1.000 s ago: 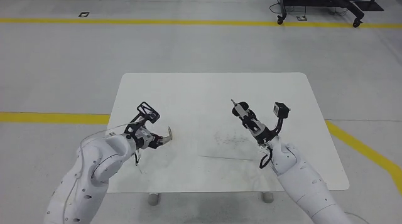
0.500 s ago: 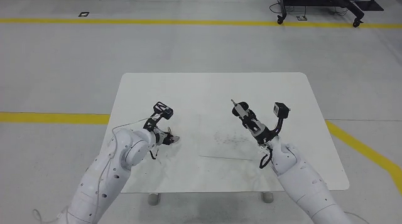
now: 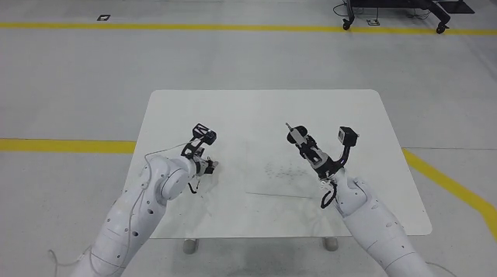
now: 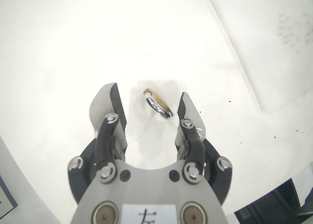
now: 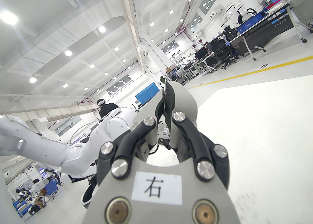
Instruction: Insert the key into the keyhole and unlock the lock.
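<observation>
Our left hand (image 4: pixel 149 93) has swung in over the lock (image 4: pixel 158 107), fingers apart either side of it. The lock lies ungripped toward the table's (image 3: pixel 311 106) left edge. Our right hand (image 5: pixel 168 93) stays clamped on the key (image 3: pixel 289 128) right of centre, so we judge closing on the lock comes next.

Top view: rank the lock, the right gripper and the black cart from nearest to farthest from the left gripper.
1. lock, on the table between the left gripper's open fingers.
2. right gripper, holding the key, across the table.
3. black cart, on the floor past the table's far right corner.
</observation>
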### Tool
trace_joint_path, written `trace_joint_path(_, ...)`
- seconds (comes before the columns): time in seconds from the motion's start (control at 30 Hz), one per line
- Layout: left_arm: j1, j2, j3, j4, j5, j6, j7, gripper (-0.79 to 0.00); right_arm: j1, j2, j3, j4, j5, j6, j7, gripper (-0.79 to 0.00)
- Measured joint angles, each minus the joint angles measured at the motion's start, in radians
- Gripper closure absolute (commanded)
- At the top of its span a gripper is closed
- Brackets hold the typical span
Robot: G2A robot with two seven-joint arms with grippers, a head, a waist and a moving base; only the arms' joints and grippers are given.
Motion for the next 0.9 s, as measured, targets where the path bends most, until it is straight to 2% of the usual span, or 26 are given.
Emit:
trace_joint_path(0.03,-0.004,-0.001,0.003,0.005,0.004,0.001,0.003,-0.215,0.0,0.0,0.0,0.0,0.0,0.0,0.0,0.0)
trace_joint_path(0.1,-0.009,-0.003,0.008,0.012,0.007,0.002,0.006,-0.025,0.0,0.0,0.0,0.0,0.0,0.0,0.0,0.0)
trace_joint_path(0.13,-0.012,-0.005,0.011,0.015,0.007,0.001,0.007,0.0,0.0,0.0,0.0,0.0,0.0,0.0,0.0,0.0)
trace_joint_path(0.7,0.009,-0.005,0.012,-0.046,0.017,-0.031,-0.037,0.0,0.0,0.0,0.0,0.0,0.0,0.0,0.0,0.0)
trace_joint_path(0.73,0.011,-0.005,0.01,-0.047,0.014,-0.036,-0.036,-0.083,0.0,0.0,0.0,0.0,0.0,0.0,0.0,0.0)
trace_joint_path(0.77,0.012,-0.005,0.009,-0.048,0.01,-0.042,-0.036,-0.215,0.0,0.0,0.0,0.0,0.0,0.0,0.0,0.0)
trace_joint_path(0.9,0.016,-0.004,0.004,-0.047,-0.008,-0.067,-0.041,-0.256,0.0,0.0,0.0,0.0,0.0,0.0,0.0,0.0)
